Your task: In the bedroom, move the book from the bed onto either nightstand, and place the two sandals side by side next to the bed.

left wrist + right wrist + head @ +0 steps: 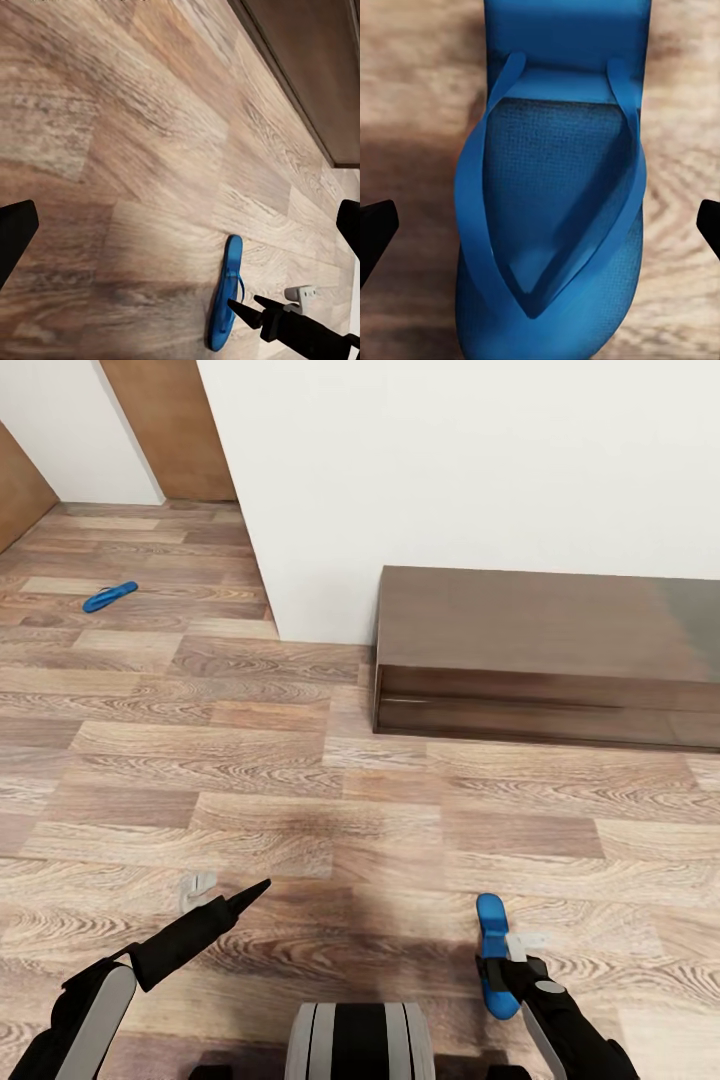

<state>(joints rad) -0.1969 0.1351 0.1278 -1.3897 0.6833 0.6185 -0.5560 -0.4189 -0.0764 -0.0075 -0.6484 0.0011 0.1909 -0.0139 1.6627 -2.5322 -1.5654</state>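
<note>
A bright blue sandal (pixel 491 954) was seen low in the head view, lying flat on the wood-plank floor (pixel 250 780), with the right gripper (pixel 503 972) set right at it, the black fingers appearing to sit against its edge. From the right wrist camera the same sandal (pixel 553 187) was shown close up, strap side up, its V-shaped thong clearly made out, and the two dark fingertips (pixel 375 232) were caught far apart at either edge of the picture, so the right jaws were spread wide, with nothing gripped between the tips. The left gripper (pixel 236 903) was held above bare floor, well apart from the sandal; in the left wrist view its fingertips (pixel 16 229) were likewise seen wide apart with nothing between them, and the sandal (pixel 225 294) and the right arm (pixel 296 330) were picked up beyond. The second sandal (pixel 110 596) was spotted far off on the floor, near a white wall corner (pixel 255 540). A low dark-brown wooden cabinet (pixel 545 655) was found against the wall, ahead and to the right.
</note>
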